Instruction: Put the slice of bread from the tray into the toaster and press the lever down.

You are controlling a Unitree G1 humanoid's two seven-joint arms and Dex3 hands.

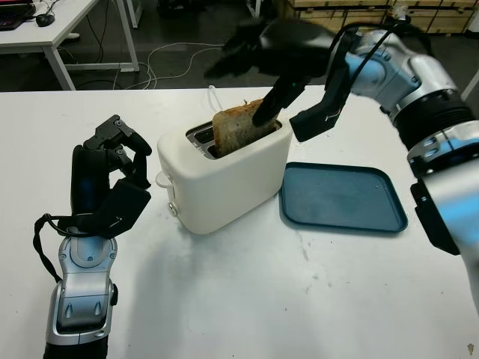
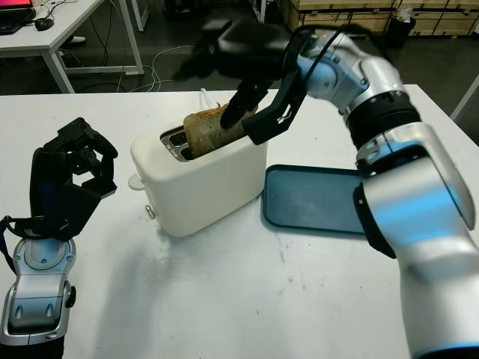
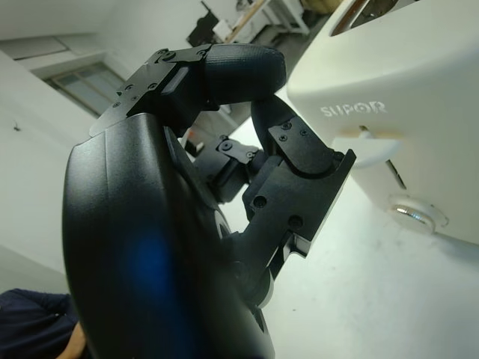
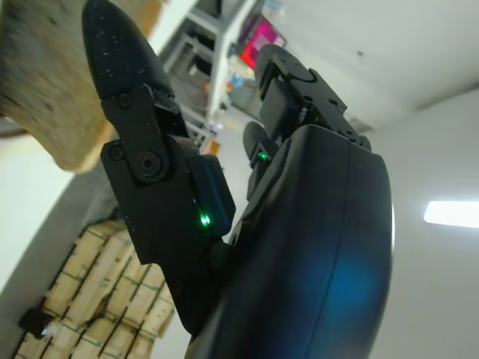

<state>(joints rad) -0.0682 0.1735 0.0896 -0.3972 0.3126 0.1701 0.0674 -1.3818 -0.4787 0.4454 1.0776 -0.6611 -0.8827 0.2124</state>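
I have the right robot hand (image 1: 273, 105) over the white toaster (image 1: 224, 176), one black finger laid against the face of the slice of bread (image 1: 238, 127) and the other fingers spread in the air above and behind the toaster; I read that as letting go of the slice. The bread stands tilted in the nearer slot, partly sunk, its toasted top well above the rim, so I judge the insertion step is finished. The blue tray (image 1: 344, 198) lies just beside the toaster on its right with nothing on it. My left robot hand (image 1: 112, 179) is upright near the toaster's left end, fingers curled and holding nothing; from the left wrist view the lever (image 3: 367, 146) sticks out just beyond those fingers, up in its raised position. Next I would need to clear the right fingers, then bring the left robot hand onto the lever and push down. The desk (image 1: 247, 299) is white with a few small scuffs; behind it are another table, cables on the dark floor and stacked crates.
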